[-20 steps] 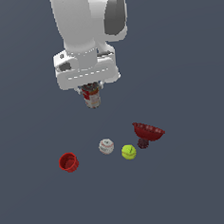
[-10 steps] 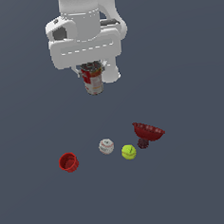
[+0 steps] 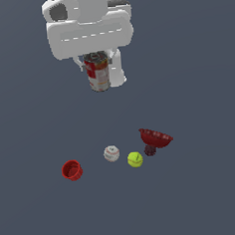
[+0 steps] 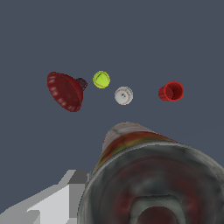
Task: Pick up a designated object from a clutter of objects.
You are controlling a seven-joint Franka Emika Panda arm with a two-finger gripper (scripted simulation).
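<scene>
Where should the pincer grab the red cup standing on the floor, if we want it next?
The red cup stands upright, its open mouth facing up. Probably best to come straight down and pinch across its round wall, mid-height. The baseball sits well apart, so the approach looks clear.

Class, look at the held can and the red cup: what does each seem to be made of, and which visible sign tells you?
Can: probably metal under a glossy red and white printed label; the wrist view shows a dull grey, metallic-looking end.
Red cup: probably plastic; uniform bright red, smooth, open and hollow. Being a simulator's render, both are best guesses.
</scene>
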